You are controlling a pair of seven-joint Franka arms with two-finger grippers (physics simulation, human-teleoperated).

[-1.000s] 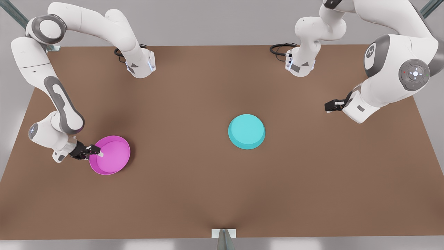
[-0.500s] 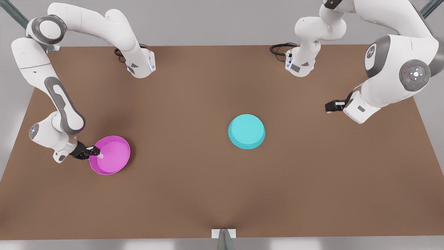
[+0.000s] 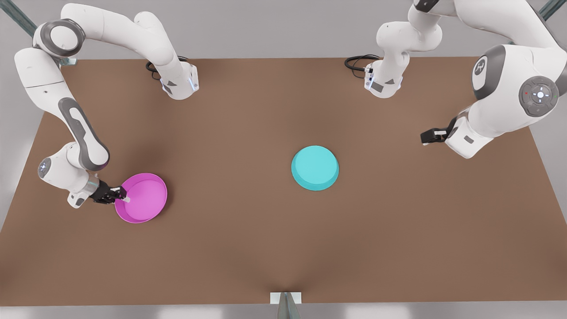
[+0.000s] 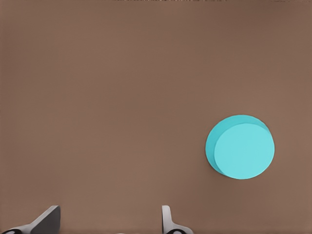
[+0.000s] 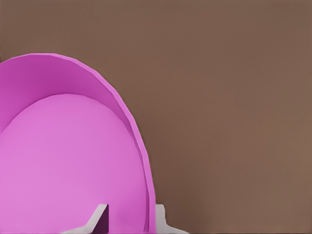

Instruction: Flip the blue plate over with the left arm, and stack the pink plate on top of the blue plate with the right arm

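The pink plate (image 3: 144,197) sits rim up on the brown table at the front view's left. My right gripper (image 3: 125,197) straddles the plate's near rim, one finger inside the wall and one outside; the right wrist view shows the gripper (image 5: 130,212) not yet closed on the pink plate (image 5: 63,161). The blue plate (image 3: 315,167) lies near the table's middle with its flat base facing up. My left gripper (image 3: 424,137) hovers well off to the front view's right of it. In the left wrist view this gripper (image 4: 107,214) is open and empty, with the blue plate (image 4: 241,147) far from it.
The brown table (image 3: 274,248) stretches wide between the two plates. Both arm bases (image 3: 179,84) and coiled black cables (image 3: 356,62) stand at the far edge. A small grey bracket (image 3: 285,301) sits at the near edge.
The right gripper has settled lower on the pink plate's rim and the plate has shifted slightly right. The left arm has drawn back toward the front view's right.
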